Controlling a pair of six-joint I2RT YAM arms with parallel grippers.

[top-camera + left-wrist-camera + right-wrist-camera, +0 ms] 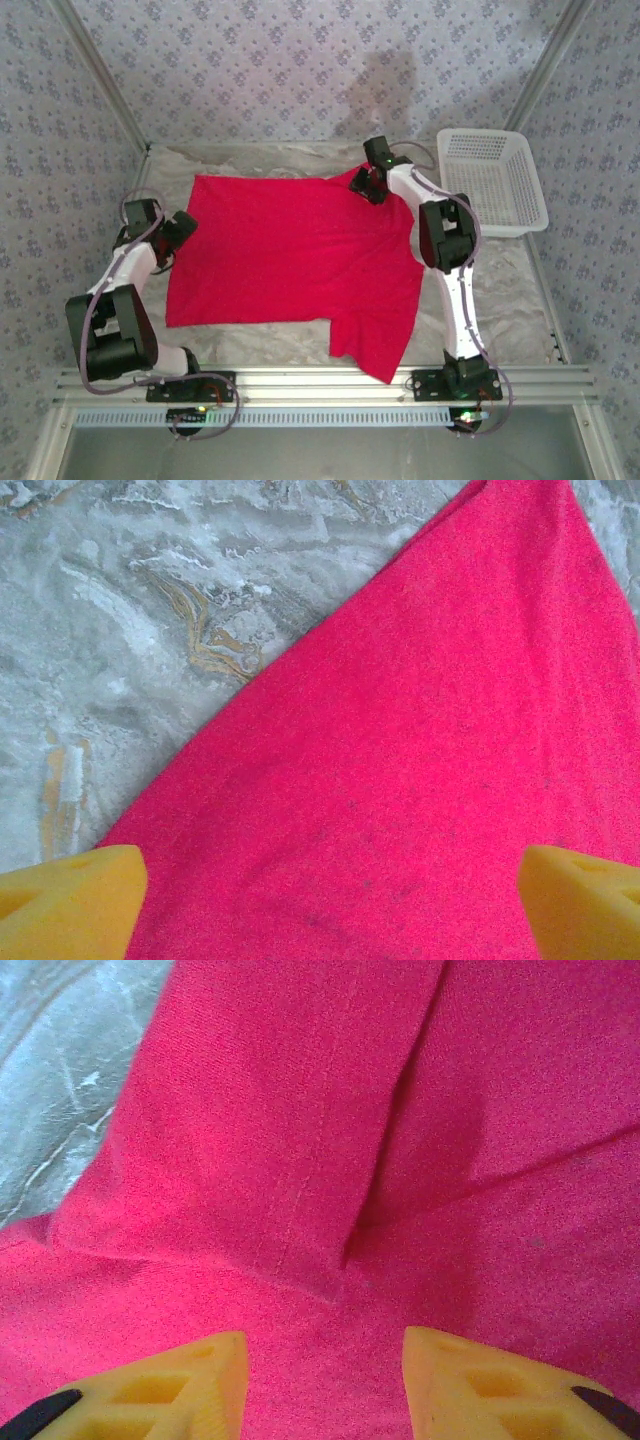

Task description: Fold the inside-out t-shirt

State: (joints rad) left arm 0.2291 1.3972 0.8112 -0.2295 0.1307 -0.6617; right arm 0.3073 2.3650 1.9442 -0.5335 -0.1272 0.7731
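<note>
The t-shirt [290, 250] lies spread flat across the middle of the worktop [505, 295], red all over, with one sleeve sticking out toward the near edge on the right. I judge the folding to be at an early stage: the body looks smoothed out, and near the far right corner a flap with a seam running along it is turned back onto the cloth, but no full fold across the body is made.

The left fingers [172, 236] hang at the shirt's left edge, spread wide with nothing between them. The right fingers [362, 185] sit over that turned flap, about half open (the cloth lies under them, not pinched, as far as the wrist view shows).

The next move probably calls for both pairs to close on an edge of the shirt, one at each side, lift together and carry it across evenly so the layer lands without bunching.

Count: one t-shirt, one white basket [490, 150] at the far right and apart from the shirt, two arms.
</note>
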